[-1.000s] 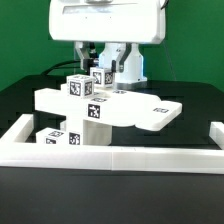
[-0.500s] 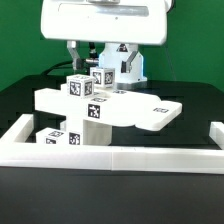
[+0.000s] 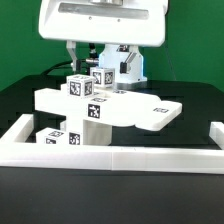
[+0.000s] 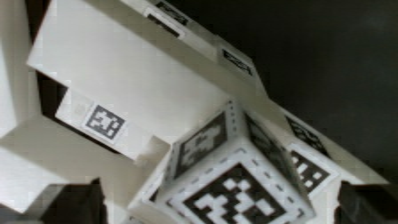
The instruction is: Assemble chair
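Observation:
The chair's flat white seat plate [image 3: 120, 108] lies on other tagged white parts [image 3: 60, 137] inside the walled area. Two square tagged legs [image 3: 80, 88] [image 3: 102, 78] stand up from it. My gripper [image 3: 97, 58] hangs directly over these legs, open. In the wrist view the seat plate [image 4: 143, 70] fills the upper left of the picture. A leg's tagged end [image 4: 240, 185] sits between my gripper's [image 4: 214, 205] two dark fingers [image 4: 71, 200], with a gap on each side. The jaws hold nothing.
A long low white border wall [image 3: 110, 157] runs along the front and up both sides [image 3: 215, 135] of the black table. The robot's base [image 3: 135, 65] stands behind the parts.
The hand has turned on the spot. The seat plate and legs have stayed in place.

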`<state>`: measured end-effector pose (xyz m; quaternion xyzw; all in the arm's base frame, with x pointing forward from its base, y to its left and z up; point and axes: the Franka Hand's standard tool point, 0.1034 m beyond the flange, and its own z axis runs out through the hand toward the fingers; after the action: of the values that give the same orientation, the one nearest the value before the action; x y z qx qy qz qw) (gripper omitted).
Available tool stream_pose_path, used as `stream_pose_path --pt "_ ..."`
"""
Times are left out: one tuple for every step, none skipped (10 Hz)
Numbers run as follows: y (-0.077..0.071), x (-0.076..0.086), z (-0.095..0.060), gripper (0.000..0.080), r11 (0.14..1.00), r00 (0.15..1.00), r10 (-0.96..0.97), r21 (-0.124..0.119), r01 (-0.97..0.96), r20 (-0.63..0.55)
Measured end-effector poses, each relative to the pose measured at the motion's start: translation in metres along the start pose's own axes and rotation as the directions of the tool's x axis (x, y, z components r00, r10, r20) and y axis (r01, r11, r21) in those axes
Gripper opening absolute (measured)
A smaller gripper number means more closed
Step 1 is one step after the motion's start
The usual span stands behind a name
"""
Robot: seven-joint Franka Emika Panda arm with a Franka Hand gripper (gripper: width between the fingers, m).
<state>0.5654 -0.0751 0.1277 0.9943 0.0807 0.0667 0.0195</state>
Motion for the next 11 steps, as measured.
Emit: stream_pose_path --pt "-0.0006 -0.0002 0.0002 0.0648 0.999 0.999 -0.05 0.001 0.05 0.002" --pt "-0.0015 -0.0001 0.0004 0.0648 0.994 0.994 -0.108 0.002 0.108 0.002" --pt "-0.0022 0.0 0.0005 0.0648 0.987 0.987 -0.161 0.001 0.161 0.002" --pt "-0.002 -0.0002 0.0006 0.0648 0.971 0.971 -0.238 -0.002 0.238 0.004" --pt "-0.0018 -0.0003 0.0007 0.0648 0.963 0.963 -0.269 -0.003 0.269 0.005" --pt "-0.0018 -0.0003 0.0008 0.0648 0.967 0.967 -0.254 -0.003 0.254 0.006" --pt "-0.0017 -0.0004 0.0008 0.052 0.967 0.967 -0.254 -0.003 0.254 0.006" --pt "-0.0017 -0.0004 0.0008 0.0385 0.967 0.967 -0.254 -0.003 0.254 0.006" --pt "-0.0016 -0.0003 0.0007 0.0385 0.969 0.969 -0.247 -0.003 0.248 0.005" --pt "-0.0015 -0.0003 0.0007 0.0285 0.974 0.974 -0.227 -0.003 0.227 0.005" --pt "-0.0016 -0.0003 0.0007 0.0285 0.974 0.974 -0.225 -0.003 0.225 0.005"
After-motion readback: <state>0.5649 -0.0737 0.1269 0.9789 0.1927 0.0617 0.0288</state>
